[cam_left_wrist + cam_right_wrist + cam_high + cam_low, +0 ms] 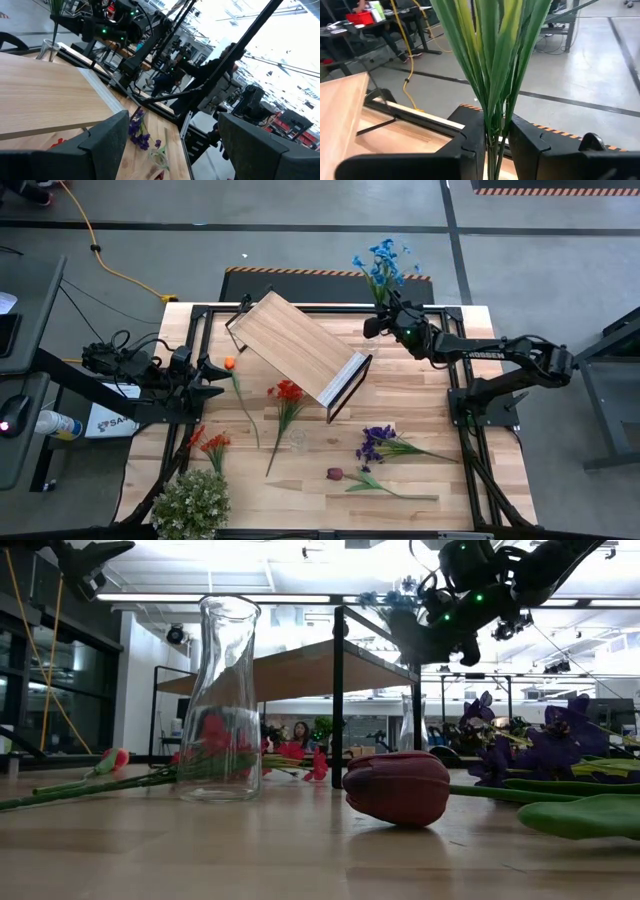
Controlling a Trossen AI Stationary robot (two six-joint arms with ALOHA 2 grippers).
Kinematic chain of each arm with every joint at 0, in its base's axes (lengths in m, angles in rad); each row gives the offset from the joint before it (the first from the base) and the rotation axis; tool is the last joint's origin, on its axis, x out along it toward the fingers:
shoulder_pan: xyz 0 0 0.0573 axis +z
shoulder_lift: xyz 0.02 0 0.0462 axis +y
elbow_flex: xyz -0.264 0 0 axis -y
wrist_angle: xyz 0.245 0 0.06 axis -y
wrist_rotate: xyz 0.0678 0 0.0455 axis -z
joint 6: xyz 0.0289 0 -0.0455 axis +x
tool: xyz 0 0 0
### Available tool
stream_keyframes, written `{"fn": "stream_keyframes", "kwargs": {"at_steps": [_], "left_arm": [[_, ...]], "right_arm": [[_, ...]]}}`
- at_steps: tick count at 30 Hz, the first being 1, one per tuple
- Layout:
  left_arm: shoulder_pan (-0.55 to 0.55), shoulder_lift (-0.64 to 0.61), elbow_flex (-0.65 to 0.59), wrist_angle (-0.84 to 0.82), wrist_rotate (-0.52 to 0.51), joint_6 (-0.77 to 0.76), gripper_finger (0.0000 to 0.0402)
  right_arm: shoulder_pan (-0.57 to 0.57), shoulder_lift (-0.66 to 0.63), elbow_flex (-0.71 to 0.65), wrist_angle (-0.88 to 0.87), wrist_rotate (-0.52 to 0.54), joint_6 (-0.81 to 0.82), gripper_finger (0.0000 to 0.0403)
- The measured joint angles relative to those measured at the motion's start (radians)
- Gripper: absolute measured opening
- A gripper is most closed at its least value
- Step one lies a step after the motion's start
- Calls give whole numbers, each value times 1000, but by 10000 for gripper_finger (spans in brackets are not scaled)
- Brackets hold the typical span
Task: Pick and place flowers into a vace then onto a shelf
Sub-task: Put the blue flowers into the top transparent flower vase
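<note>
The right pincer [381,308] is up near the far edge of the table [420,490], toward its right corner, clamped on the green stalks of a blue flower [383,260] whose blooms reach out past the far edge. In the right wrist view the 2 dark fingers [470,145] press the bundle of long green leaves and stalks [492,65] between them.

The left pincer [215,378] hangs over the left edge of the table, about halfway along it, with its fingers wide apart and nothing between them; the left wrist view shows a broad gap between the 2 fingers [107,142].

The shelf [298,350] sits on the far half of the table, turned at a slant, its pale end panel toward the table's middle. A clear glass vase [222,700] stands upright and empty near the middle of the table, toward the near edge.

The other flowers lie flat on the table. An orange-budded stem [232,367] is just beside the left pincer. A red flower [288,392] lies near the middle, close to the shelf's end panel. An orange flower [210,443] lies toward the near left corner, and a bushy pale-green clump [192,502] sits at that corner. A purple flower [377,442] lies right of the middle, with a dark maroon tulip [336,474] nearer the near edge.
</note>
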Motion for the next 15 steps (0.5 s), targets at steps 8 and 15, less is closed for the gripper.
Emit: {"fn": "stream_keyframes", "kwargs": {"at_steps": [8,15], "left_arm": [[0,0,0,0,0,0,337],[0,0,0,0,0,0,337]], "right_arm": [[0,0,0,-12,-13,0,137],[0,0,0,-19,-67,0,186]]}}
